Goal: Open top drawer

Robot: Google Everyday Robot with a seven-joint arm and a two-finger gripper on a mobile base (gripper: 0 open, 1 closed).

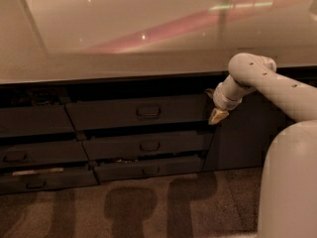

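The top drawer (136,111) is the widest dark grey front, just under the counter, with a small loop handle (148,111) at its centre. It stands a little forward of the cabinet face. My gripper (217,116) hangs from the white arm at the drawer's right end, pale fingertips pointing down, well to the right of the handle. It holds nothing that I can see.
Two shorter drawer fronts (147,145) (148,169) sit below, both pulled out slightly. More drawers (29,155) stack at the left. A glossy counter top (124,43) runs above. A flat dark cabinet door (242,133) lies behind the arm. Carpet floor (148,207) in front.
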